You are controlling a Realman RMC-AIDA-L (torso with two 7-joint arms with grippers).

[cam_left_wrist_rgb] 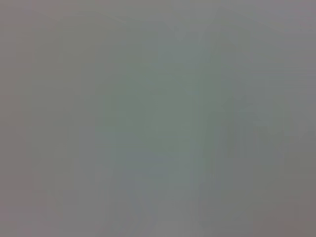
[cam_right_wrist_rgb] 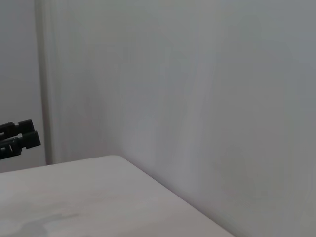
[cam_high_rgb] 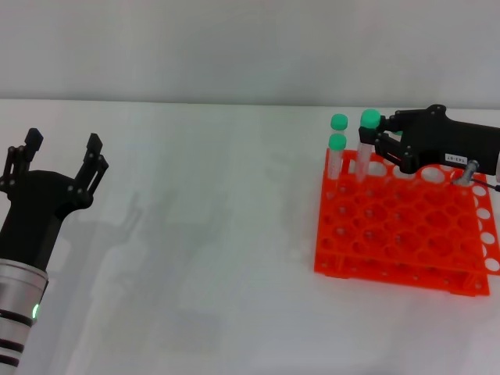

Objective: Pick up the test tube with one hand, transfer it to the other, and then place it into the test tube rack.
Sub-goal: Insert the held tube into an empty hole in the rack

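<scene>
Head view: the test tube [cam_high_rgb: 365, 148] is held upright in the right pincer [cam_high_rgb: 373, 139], closed around it under the cap, over the test tube rack [cam_high_rgb: 402, 226], presumably for lowering. The left pincer [cam_high_rgb: 61, 152] is parked wide open, empty, above the counter [cam_high_rgb: 203, 234].

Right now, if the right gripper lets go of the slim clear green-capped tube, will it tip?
It might: the slim clear green-capped tube is upright but not yet seated in a hole of the bright orange-red plastic rack. The right gripper holds it just under the cap, so an off-vertical release might tilt it.

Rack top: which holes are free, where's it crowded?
Test tube rack: front rows and the left-front corner are bare. Back-left corner is crowded: three green-capped tubes, with the right gripper at one. Left gripper hangs open far left.
</scene>
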